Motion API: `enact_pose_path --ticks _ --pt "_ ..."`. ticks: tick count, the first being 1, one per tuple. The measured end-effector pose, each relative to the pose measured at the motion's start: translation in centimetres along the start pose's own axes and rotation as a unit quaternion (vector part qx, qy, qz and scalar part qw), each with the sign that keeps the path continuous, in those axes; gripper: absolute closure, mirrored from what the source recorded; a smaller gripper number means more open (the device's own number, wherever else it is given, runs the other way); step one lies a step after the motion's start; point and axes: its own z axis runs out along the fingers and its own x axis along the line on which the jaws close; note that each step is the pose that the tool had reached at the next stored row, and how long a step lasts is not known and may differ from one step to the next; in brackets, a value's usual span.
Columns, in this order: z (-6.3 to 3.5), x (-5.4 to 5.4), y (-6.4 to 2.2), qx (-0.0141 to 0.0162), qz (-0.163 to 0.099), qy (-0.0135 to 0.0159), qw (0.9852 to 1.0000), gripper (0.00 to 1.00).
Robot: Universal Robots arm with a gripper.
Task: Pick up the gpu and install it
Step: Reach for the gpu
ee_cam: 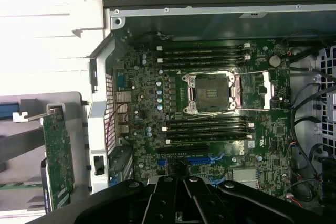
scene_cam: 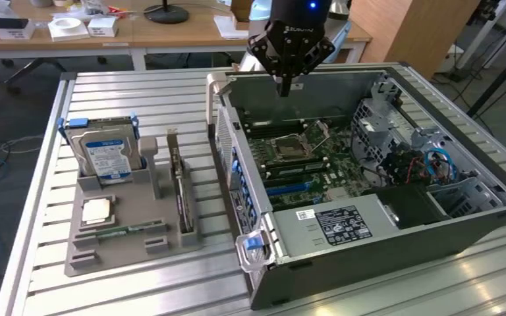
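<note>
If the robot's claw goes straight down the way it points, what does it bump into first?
Most likely the green circuit board inside the open computer case, near the blue slots. The claw hangs above it, pointing down, with nothing in between; the exact spot is unclear.

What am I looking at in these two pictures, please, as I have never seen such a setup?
One picture is from a camera standing off the arm, the other from a camera on the arm's wrist looking down. The black machine is a robot arm; its pincer is shut, holds nothing, and hangs over the open computer case on a slatted table. Beside the case, a grey holder carries a hard drive and the gpu, standing on edge, not yet picked up.
</note>
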Motion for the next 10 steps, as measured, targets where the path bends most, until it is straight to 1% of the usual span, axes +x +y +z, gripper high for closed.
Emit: enact_pose_path --ticks 4,10 --pt "-0.02 0.7 -0.05 0.0001 0.000 0.0001 1.0000 0.90" --pt "-0.06 2.5 -0.18 0.0000 0.000 0.0001 1.0000 0.90"
